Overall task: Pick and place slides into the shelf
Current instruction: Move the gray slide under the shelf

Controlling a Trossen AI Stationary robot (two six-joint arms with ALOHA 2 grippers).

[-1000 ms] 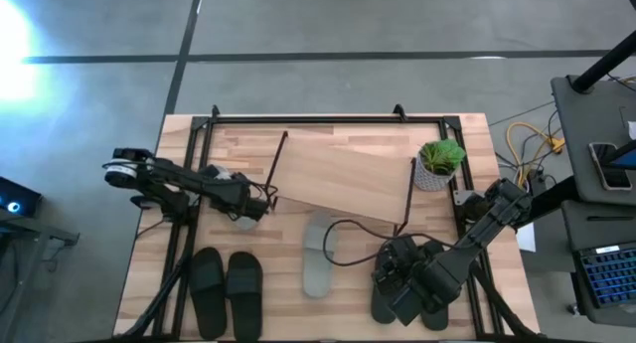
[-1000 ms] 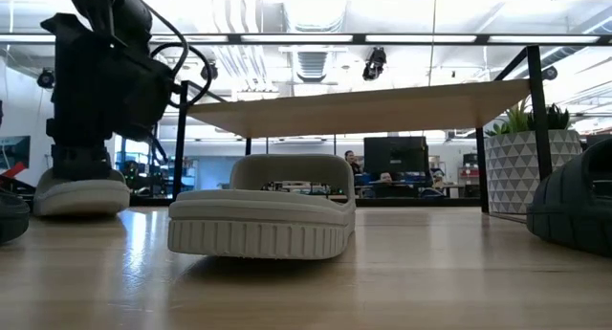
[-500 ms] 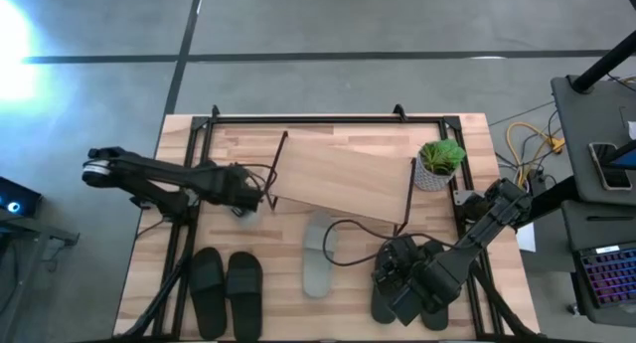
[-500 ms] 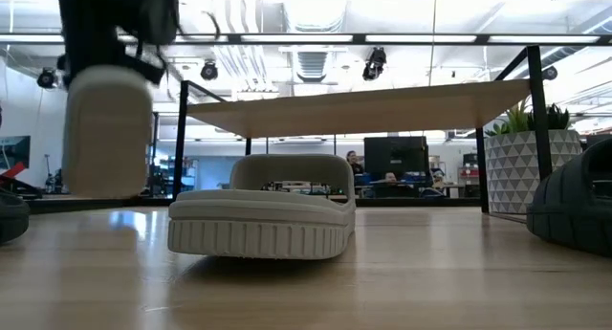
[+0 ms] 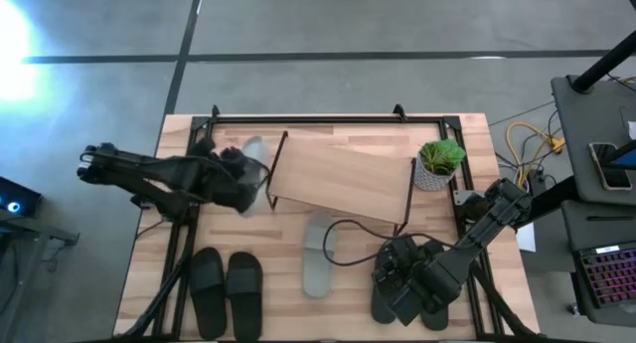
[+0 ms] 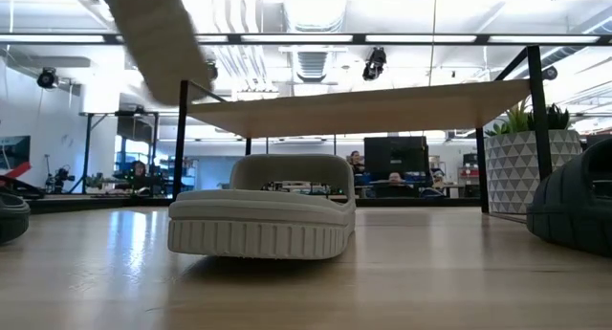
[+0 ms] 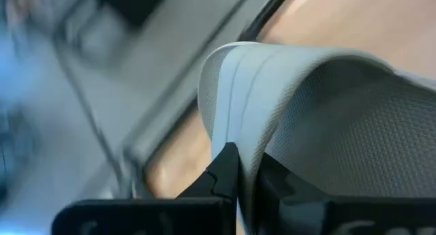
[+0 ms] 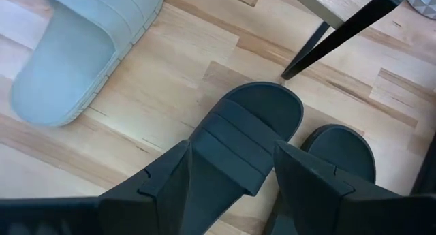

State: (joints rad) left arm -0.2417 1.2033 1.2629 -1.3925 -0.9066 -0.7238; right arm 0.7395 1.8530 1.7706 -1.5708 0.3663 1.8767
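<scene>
1. Grey slide (image 5: 252, 160) now off the table, lifted by its strap & tilted, just beside the shelf (image 5: 343, 179) at its left end; a sec ago it sat on the wood.
2. Left gripper (image 5: 241, 176) clenched on that strap, carrying it toward the table's back edge.
3. Means: pick done, placing next.
4. Right gripper (image 8: 231, 168) unclenched, hovers over a black slide (image 8: 246, 138) near front right corner, unmoved.
5. Other grey slide (image 5: 320, 254) lies mid-table, front of shelf.

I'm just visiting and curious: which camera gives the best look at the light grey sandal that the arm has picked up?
The left wrist view: the grey slide fills it, strap pinched by the left gripper. High view shows it partly hidden; low view only its sole; right wrist view, nothing.
</scene>
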